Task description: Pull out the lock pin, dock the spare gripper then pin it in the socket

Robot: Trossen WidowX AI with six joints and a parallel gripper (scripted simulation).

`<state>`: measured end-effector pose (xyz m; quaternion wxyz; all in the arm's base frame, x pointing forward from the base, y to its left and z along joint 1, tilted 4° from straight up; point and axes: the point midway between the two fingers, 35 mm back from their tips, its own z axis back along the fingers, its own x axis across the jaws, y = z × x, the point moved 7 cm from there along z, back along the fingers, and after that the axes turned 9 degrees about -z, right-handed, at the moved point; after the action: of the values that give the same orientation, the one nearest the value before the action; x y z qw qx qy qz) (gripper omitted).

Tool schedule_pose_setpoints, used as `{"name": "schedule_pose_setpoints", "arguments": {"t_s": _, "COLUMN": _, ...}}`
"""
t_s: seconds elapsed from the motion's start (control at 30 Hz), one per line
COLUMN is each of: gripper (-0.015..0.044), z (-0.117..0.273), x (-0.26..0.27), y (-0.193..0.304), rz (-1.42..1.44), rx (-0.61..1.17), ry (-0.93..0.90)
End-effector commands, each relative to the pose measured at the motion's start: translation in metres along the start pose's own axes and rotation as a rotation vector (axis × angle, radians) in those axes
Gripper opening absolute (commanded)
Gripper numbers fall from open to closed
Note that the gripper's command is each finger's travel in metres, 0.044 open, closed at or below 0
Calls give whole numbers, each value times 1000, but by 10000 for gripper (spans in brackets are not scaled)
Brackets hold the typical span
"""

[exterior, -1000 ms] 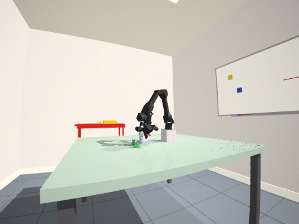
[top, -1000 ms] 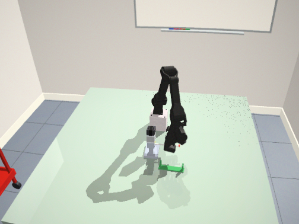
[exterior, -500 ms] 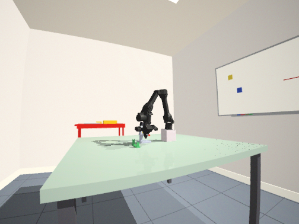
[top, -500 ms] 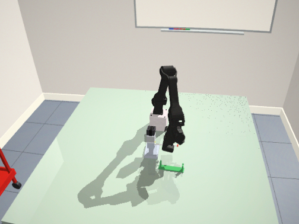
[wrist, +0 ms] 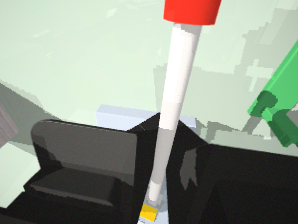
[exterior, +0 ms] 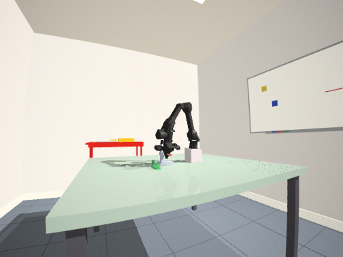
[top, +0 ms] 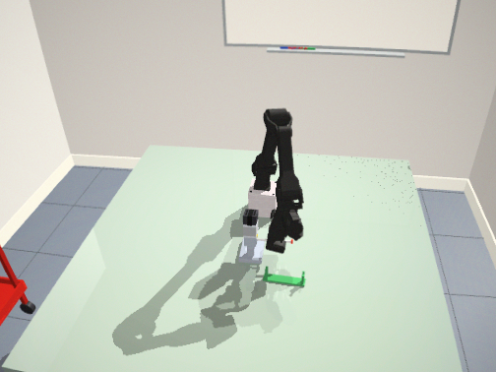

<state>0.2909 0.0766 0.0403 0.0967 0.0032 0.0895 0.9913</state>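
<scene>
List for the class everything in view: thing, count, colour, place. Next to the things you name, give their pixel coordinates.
Table (top: 123,217) (exterior: 136,197): one, pale green, centre
Mount (top: 252,253) (exterior: 167,162) (wrist: 112,115): one, pale grey-blue, on table
Block (top: 250,217): one, black, atop mount
Pin (top: 291,241) (exterior: 170,155) (wrist: 172,80): one, white, red head, between fingers
Stand (top: 284,280) (exterior: 156,166) (wrist: 285,75): one, green, beside mount
Cart (top: 10,295) (exterior: 116,144): one, red, beyond table
Whiteboard (top: 340,22) (exterior: 299,112): one, white, on wall
Notes (exterior: 264,88): two, yellow and blue, on whiteboard
Base block (top: 261,202) (exterior: 193,155): one, pale pink, under arm
Arm (top: 287,162) (exterior: 190,122): one, black
Fingers: two, black

Wrist view: pin's red head (wrist: 192,11) cut off by top edge; green cradle (wrist: 285,75) cropped at right. Top view: fingertips hidden behind the gripper body (top: 277,240); red cart (top: 11,290) cropped at left. Exterior: pin tip too small to tell.
</scene>
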Motion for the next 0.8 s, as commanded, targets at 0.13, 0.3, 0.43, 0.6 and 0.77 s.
{"name": "schedule_pose_setpoints", "arguments": {"t_s": 0.13, "gripper": 0, "z": -2, "x": 0, "y": 5, "rz": 4, "rx": 5, "ry": 2}}
{"name": "schedule_pose_setpoints", "arguments": {"t_s": 0.3, "gripper": 0, "z": -3, "x": -1, "y": 8, "rz": 3, "rx": 5, "ry": 2}}
{"name": "schedule_pose_setpoints", "arguments": {"t_s": 0.43, "gripper": 0, "z": -3, "x": -2, "y": 10, "rz": 3, "rx": 5, "ry": 2}}
{"name": "schedule_pose_setpoints", "arguments": {"t_s": 0.6, "gripper": 0, "z": -4, "x": -2, "y": 14, "rz": 3, "rx": 5, "ry": 2}}
{"name": "schedule_pose_setpoints", "arguments": {"t_s": 0.77, "gripper": 0, "z": -5, "x": -2, "y": 17, "rz": 3, "rx": 4, "ry": 2}}
